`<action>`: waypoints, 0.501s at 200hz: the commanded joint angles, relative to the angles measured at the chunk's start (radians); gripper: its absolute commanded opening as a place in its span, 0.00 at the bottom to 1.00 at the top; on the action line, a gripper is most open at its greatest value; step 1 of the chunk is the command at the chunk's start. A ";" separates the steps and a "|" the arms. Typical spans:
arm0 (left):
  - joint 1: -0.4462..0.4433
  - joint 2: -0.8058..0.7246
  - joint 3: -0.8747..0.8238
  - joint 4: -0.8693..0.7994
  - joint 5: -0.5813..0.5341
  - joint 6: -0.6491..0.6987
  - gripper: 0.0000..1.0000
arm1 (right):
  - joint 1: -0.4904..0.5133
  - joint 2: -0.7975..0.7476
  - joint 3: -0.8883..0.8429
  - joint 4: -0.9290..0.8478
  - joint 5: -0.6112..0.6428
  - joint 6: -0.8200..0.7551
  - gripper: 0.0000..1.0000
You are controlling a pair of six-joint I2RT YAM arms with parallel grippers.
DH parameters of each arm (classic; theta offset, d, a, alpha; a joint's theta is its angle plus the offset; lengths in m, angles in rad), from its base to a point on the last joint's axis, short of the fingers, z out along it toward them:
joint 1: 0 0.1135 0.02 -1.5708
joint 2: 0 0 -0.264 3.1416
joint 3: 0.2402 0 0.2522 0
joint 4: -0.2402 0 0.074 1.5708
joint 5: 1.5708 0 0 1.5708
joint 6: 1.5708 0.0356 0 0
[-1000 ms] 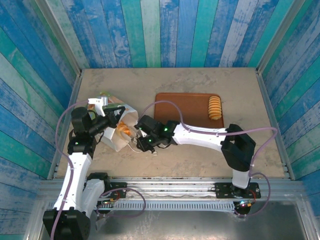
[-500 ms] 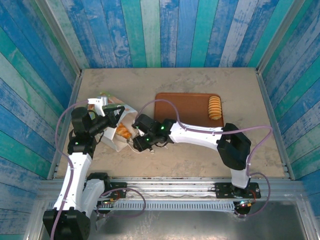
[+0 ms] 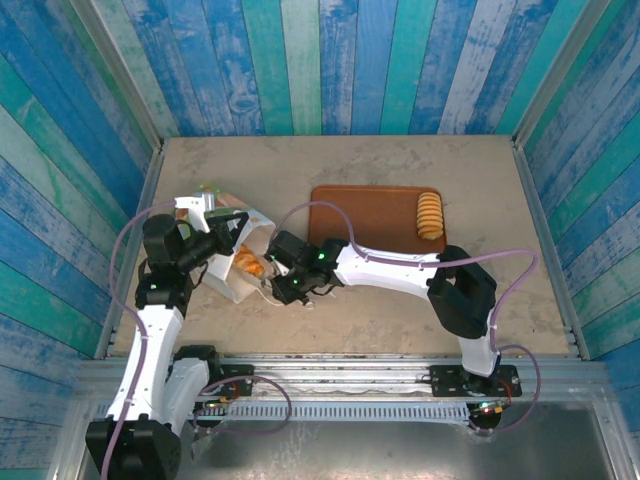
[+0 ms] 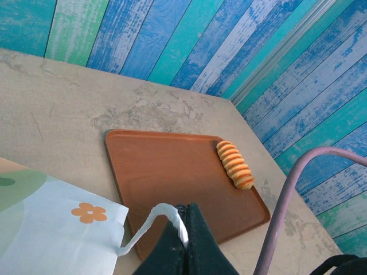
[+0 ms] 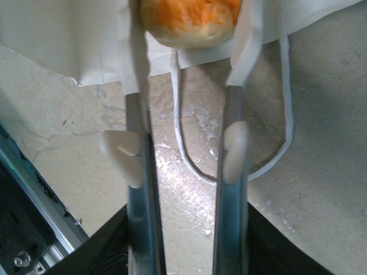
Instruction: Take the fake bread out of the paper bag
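**Jaws on each side of a bun in the bag**

The right jaws are spread apart and poke into the mouth of the paper bag (image 5: pixel 69 40). The end of a long bun (image 5: pixel 189 17) of the fake bread sits between them. Their tips run out of the top of the picture, so I cannot tell if they squeeze the bun yet. The left jaws are pressed together on one white loop handle (image 4: pixel 150 220) and hold that side of the bag up. The bag lies on its side on the desk (image 3: pixel 400 160), near the left arm, and golden pieces show in its open mouth. One ridged roll (image 4: pixel 234 165) lies on the brown tray (image 4: pixel 166 172), well apart from the bag.

The bun is likely light, hard and smooth, so it may slip out of a weak pinch. Being long, it could tip sideways. The best hold is across its fat middle, with one jaw on each side. The paper is thin and floppy. It can get caught in the pinch with the bun, and then the bag would drag along. The other loop (image 5: pixel 285 103) lies on the desk under the jaws and could snag too.
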 commanded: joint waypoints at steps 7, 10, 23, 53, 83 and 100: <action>0.005 -0.006 0.006 0.001 -0.004 0.017 0.00 | 0.007 -0.039 0.013 -0.013 0.016 -0.002 0.39; 0.005 -0.006 0.004 0.001 -0.004 0.017 0.00 | 0.008 -0.045 0.010 -0.009 0.017 -0.001 0.39; 0.005 -0.008 0.006 -0.002 -0.007 0.018 0.00 | 0.008 -0.074 -0.005 0.009 0.016 0.001 0.38; 0.005 -0.017 0.004 -0.002 -0.018 0.018 0.00 | 0.008 -0.159 -0.061 0.052 0.014 0.004 0.36; 0.005 -0.022 0.001 -0.002 -0.025 0.017 0.00 | 0.007 -0.257 -0.149 0.087 0.030 0.022 0.36; 0.005 -0.019 0.001 0.000 -0.026 0.015 0.00 | 0.005 -0.315 -0.196 0.088 0.051 0.028 0.36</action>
